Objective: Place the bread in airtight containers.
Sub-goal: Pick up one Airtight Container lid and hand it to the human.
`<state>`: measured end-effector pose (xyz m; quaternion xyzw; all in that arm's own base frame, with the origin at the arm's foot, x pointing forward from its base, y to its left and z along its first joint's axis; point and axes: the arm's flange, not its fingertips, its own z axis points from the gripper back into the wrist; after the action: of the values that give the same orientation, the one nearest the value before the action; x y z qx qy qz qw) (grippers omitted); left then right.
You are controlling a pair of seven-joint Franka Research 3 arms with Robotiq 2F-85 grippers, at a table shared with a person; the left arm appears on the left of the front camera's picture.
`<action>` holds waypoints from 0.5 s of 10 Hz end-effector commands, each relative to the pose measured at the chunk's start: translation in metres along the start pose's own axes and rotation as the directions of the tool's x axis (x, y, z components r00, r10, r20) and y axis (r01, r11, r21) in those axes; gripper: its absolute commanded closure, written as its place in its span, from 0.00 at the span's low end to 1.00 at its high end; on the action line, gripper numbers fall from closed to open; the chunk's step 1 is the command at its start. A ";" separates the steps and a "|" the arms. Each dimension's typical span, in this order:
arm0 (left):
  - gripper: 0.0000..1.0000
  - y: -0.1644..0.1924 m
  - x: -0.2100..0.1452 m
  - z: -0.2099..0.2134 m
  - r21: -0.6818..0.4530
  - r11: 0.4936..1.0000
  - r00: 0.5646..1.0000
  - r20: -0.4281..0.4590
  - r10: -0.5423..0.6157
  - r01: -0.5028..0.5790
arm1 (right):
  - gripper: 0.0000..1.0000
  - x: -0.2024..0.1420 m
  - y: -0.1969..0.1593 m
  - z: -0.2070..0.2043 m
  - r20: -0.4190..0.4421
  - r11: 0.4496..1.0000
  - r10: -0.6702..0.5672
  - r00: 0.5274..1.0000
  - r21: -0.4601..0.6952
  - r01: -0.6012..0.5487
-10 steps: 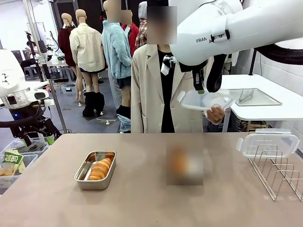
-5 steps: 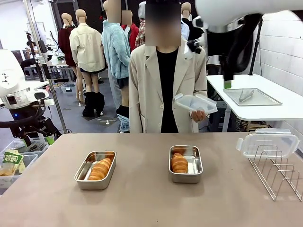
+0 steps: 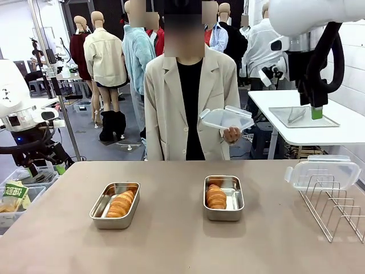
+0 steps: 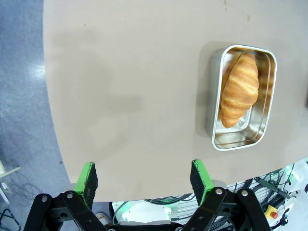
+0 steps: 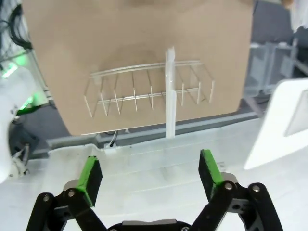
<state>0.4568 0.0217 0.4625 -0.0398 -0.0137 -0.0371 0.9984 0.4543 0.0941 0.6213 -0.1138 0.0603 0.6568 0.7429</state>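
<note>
The left croissant (image 3: 120, 204) lay in the left box (image 3: 114, 225) and the right croissant (image 3: 215, 196) in the right box (image 3: 223, 216). Both boxes stood on the table (image 3: 171, 251), well apart, w/o lids.

Risk from here, in my judgement: the lids were not yet on. One clear lid (image 3: 227, 119) was in the person's hand (image 3: 231, 135), beyond the far table edge. The second lid (image 3: 322, 171) stood upright in the wire rack (image 3: 336, 214) at the right. If a lid comes down skewed, a clip may miss the rim and the box is not airtight. Also the left croissant lay diagonal w/ one end near the rim, so a lid could press on it.

The bread looked golden-brown, ridged, oblong, shorter than its box. It was prob. flaky & easy to crush.

The left gripper (image 4: 143, 175) had its fingers wide apart w/ nothing between, near the table edge, apart from the left box. The right gripper (image 5: 150, 173) had its fingers apart too, empty, high up, away from the rack.
</note>
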 end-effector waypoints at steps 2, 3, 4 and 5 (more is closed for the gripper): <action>0.00 0.000 0.001 0.002 0.008 1.000 1.000 0.001 0.000 0.000 | 0.00 -0.007 -0.005 -0.020 0.015 0.999 0.002 1.000 0.040 -0.003; 0.00 0.000 0.001 0.002 0.008 1.000 1.000 0.001 0.000 0.000 | 0.00 -0.009 -0.004 -0.025 0.029 0.998 -0.062 0.998 0.031 0.061; 0.00 0.000 0.001 0.002 0.008 1.000 1.000 0.001 0.000 0.000 | 0.00 -0.004 -0.009 -0.017 -0.012 0.999 -0.002 1.000 0.034 0.002; 0.00 0.000 0.001 0.002 0.008 1.000 1.000 0.001 0.000 0.000 | 0.00 -0.004 -0.009 -0.017 -0.012 0.999 -0.002 1.000 0.034 0.002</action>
<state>0.4568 0.0217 0.4624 -0.0398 -0.0137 -0.0371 0.9984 0.4645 0.0821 0.6046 -0.1051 0.0760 0.6496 0.7491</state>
